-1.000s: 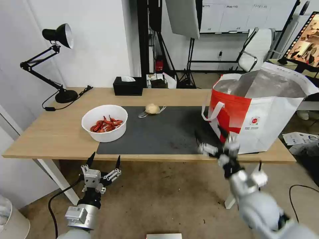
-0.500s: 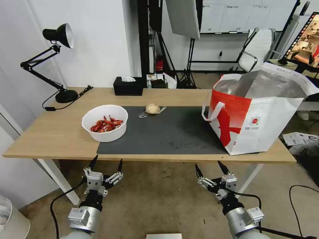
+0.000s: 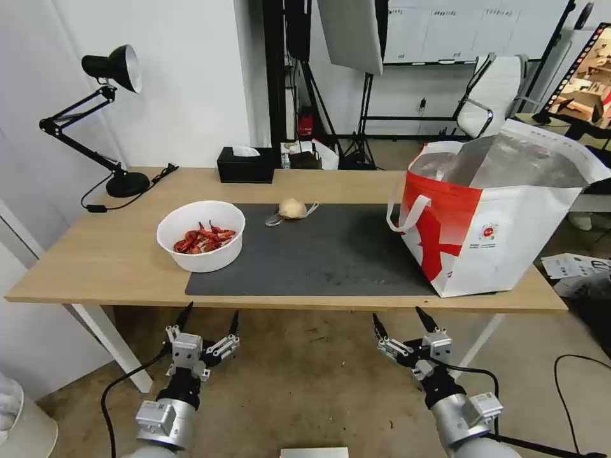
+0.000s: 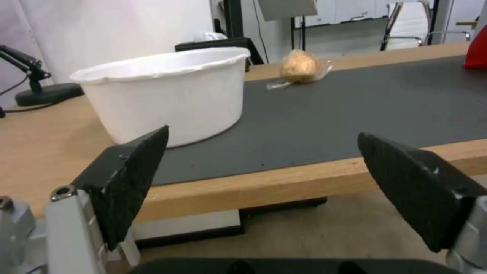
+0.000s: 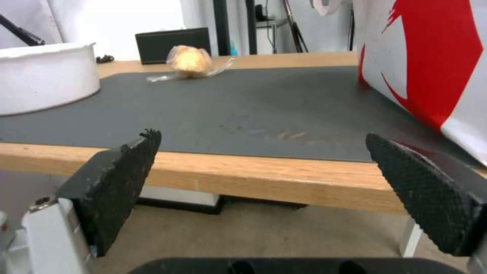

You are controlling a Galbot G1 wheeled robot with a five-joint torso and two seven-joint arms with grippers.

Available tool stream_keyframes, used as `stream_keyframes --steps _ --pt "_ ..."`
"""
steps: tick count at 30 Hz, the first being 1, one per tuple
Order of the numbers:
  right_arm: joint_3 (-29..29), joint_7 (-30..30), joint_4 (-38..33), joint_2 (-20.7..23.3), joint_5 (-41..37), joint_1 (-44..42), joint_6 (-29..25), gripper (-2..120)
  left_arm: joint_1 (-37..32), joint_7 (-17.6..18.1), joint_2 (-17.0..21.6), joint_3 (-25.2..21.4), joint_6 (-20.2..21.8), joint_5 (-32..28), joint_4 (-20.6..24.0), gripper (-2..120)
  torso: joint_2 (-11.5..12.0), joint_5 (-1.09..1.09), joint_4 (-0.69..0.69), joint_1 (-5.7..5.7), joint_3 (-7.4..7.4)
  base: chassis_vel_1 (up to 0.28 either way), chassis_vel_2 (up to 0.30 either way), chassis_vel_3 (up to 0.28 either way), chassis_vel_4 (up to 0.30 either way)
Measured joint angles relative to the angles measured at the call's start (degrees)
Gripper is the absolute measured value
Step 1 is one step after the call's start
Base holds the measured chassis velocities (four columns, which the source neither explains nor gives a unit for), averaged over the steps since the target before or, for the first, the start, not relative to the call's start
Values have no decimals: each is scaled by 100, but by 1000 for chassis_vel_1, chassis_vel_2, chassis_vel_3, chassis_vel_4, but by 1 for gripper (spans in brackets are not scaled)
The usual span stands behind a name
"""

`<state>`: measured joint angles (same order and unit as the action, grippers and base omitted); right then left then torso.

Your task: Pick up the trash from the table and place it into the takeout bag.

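on the counter, your bowl and beige lump sit beyond both wide-open, empty tools: left tool, right tool.

Head camera looks down over the table; both wrist cameras face its near edge from slightly above.

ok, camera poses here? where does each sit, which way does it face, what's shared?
Head view: high on the robot, looking forward and down at the table; left gripper and right gripper hang open before its front edge.
Left wrist view: slightly above table height, facing the white bowl between its own fingers.
Right wrist view: same height, facing the mat beside the takeout bag.
Shared: the beige lump on the mat.
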<state>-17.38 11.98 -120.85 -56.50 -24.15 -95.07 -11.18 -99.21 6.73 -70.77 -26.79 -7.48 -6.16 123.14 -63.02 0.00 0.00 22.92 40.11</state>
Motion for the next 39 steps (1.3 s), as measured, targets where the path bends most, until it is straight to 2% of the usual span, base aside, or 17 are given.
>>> stream_keyframes --steps 10,17,20,21,23,24,26,27,28,30,31,33,34,35,36,37,39 --pt "52 -7 47 11 -26 62 2 100 -17 -1 -20 20 -1 11 -44 100 0 0 -1 0 0 0 0 0 0" --pt "378 -9 96 379 -493 769 88 100 49 -4 58 86 -2 8 -79 100 0 2 0 0 0 0 0 0 0" --pt "876 -127 479 876 -1205 2060 227 100 148 -3 155 134 23 -30 -104 100 0 2 -2 1 1 0 0 0 0" --pt "876 -127 479 876 -1205 2060 227 100 148 -3 155 134 23 -30 -104 100 0 2 -2 1 1 0 0 0 0" --pt "1607 -190 943 1122 -1716 3313 331 100 116 5 158 80 25 -36 -69 100 0 0 0 1 1 0 0 0 0" --pt "1607 -190 943 1122 -1716 3313 331 100 116 5 158 80 25 -36 -69 100 0 0 0 1 1 0 0 0 0" --pt "2388 -198 1491 1138 -2114 4538 409 100 104 23 147 45 38 -36 -53 100 0 -1 2 1 1 0 0 0 0" --pt "2817 -196 1862 1045 -2315 5211 444 100 96 29 131 33 56 -35 -39 100 0 -1 -1 2 1 0 0 0 0" --pt "2817 -196 1862 1045 -2315 5211 444 100 96 29 131 33 56 -35 -39 100 0 -1 -1 2 1 0 0 0 0" --pt "3526 -211 2799 671 -2593 6495 465 100 67 35 92 17 84 -20 -29 100 1 -3 0 1 2 0 0 0 0" --pt "3526 -211 2799 671 -2593 6495 465 100 67 35 92 17 84 -20 -29 100 1 -3 0 1 2 0 0 0 0" --pt "4047 -244 3718 91 -2726 7370 511 100 23 36 58 -4 90 7 -29 100 1 -3 -2 2 2 0 0 0 0" --pt "4251 -248 4124 -172 -2811 7659 572 100 4 34 42 -17 90 16 -30 100 1 1 3 2 2 0 0 0 0" --pt "4251 -248 4124 -172 -2811 7659 572 100 4 34 42 -17 90 16 -30 100 1 1 3 2 2 0 0 0 0" --pt "4487 -259 4686 -546 -2921 8006 690 100 -21 35 23 -34 90 26 -48 100 1 1 1 2 2 0 0 0 0" --pt "4487 -259 4686 -546 -2921 8006 690 100 -21 35 23 -34 90 26 -48 100 1 1 1 2 2 0 0 0 0" --pt "4803 -331 5986 -1432 -2923 8640 951 100 -70 40 -52 -99 62 52 -75 100 1 -3 4 1 1 0 0 0 0"
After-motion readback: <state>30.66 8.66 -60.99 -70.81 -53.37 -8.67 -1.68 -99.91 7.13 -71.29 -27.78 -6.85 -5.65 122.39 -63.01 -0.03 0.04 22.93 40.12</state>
